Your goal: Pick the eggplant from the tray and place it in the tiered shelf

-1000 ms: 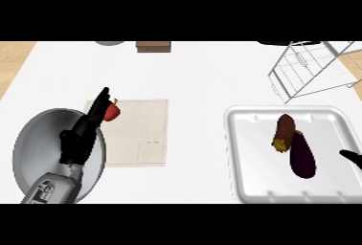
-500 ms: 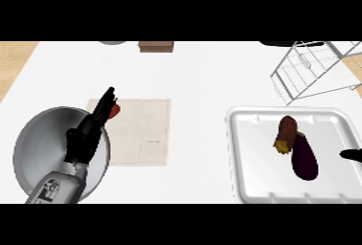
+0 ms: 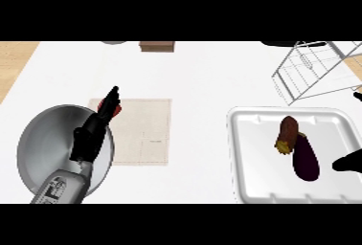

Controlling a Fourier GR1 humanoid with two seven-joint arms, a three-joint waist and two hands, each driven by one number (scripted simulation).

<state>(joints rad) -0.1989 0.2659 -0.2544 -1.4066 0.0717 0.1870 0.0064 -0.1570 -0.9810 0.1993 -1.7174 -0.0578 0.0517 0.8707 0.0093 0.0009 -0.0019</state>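
White counter point(image 3: 205, 72), viewed from above. The white tray point(image 3: 244, 158) sits at the right. The eggplant point(image 3: 305, 160) lies in the tray, toward its right side. The wire tiered shelf point(image 3: 309, 67) stands beyond the tray at top right. The left hand point(image 3: 88, 141) is over a round silver plate point(image 3: 42, 148), fingers straight, grasping nothing, tips at a beige mat point(image 3: 145, 139). The right hand point(image 3: 350, 162) shows at the right edge, just beside the eggplant; its state cannot be determined.

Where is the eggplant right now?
In the head view the eggplant lies at the right, inside the white tray, beside a brown item, with the wire shelf beyond.
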